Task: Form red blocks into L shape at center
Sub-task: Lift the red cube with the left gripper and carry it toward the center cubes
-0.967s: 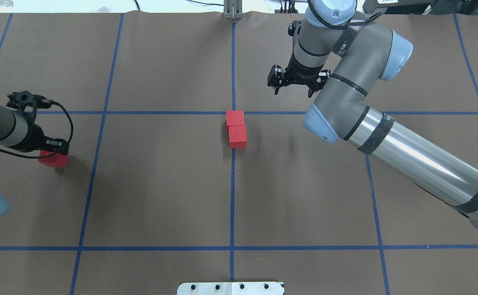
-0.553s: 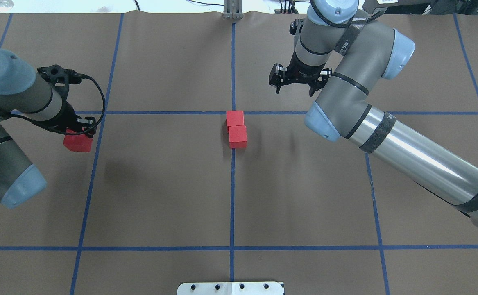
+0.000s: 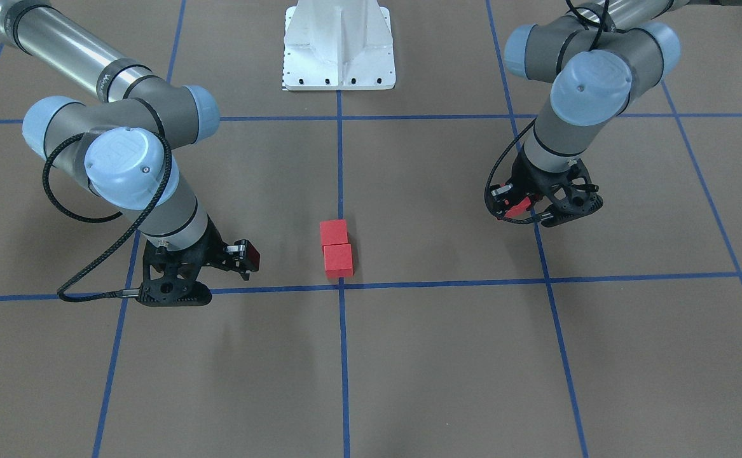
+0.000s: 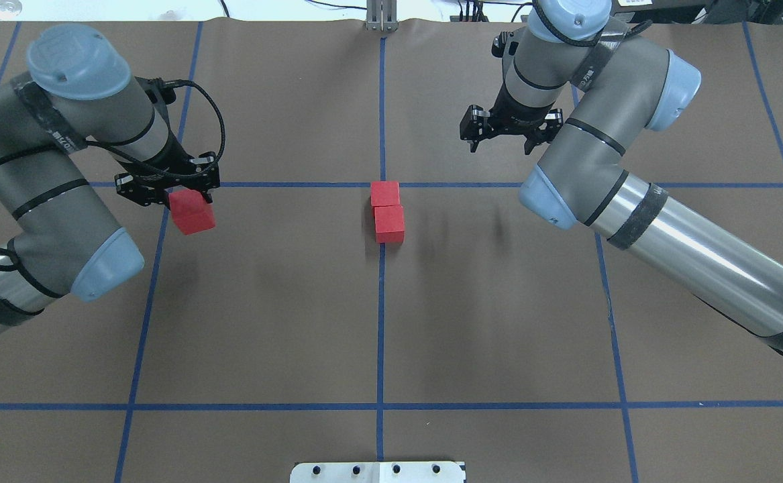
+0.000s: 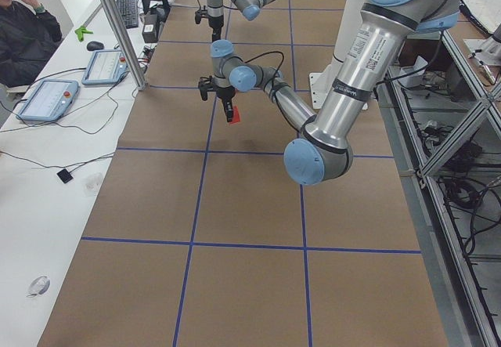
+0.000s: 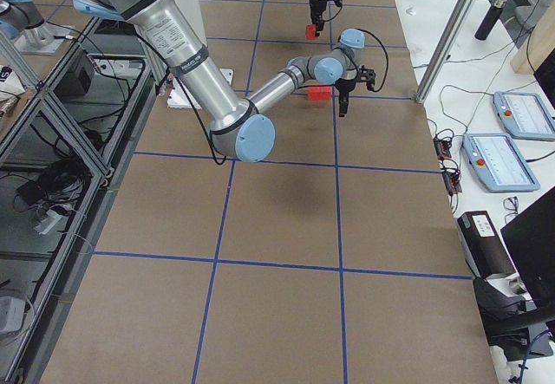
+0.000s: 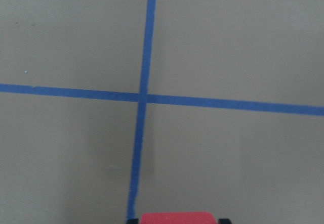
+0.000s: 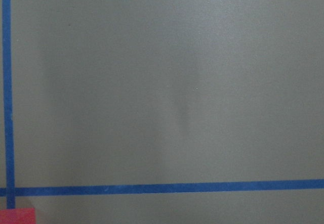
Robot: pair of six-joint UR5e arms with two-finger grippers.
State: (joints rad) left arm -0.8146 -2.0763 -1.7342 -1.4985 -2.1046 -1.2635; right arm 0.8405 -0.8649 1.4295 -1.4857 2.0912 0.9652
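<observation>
- Spreading under everything, the brown counter (image 4: pixel 264 322) is marked into large squares by lines of blue tape (image 4: pixel 498 405).
- Reaching in from the overhead view's right, the right arm (image 4: pixel 666 228) ends on the far side of the cross line, to the right of the middle. Its jaws are spread apart with nothing between them, and they hang above bare counter.
- Coming in from the overhead view's left, the left arm (image 4: pixel 49 174) bends over the tape crossing to the left of the middle.
- Its jaws are clenched on one red block (image 4: pixel 192 212), which is lifted clear of the counter, with its shadow falling lower down on the paper. In the left wrist view this block shows as a red strip at the bottom edge, with a black fingertip at each side.
- Two more red blocks lie on the counter, touching each other in a short row along the middle tape line: the far block (image 4: pixel 385 194) and the near block (image 4: pixel 389 223).
- The center crossing (image 3: pixel 341 285) sits at the far block's outer edge, and the row runs from it toward the robot's base.
- The held block is well apart from this pair, off to the robot's left.
</observation>
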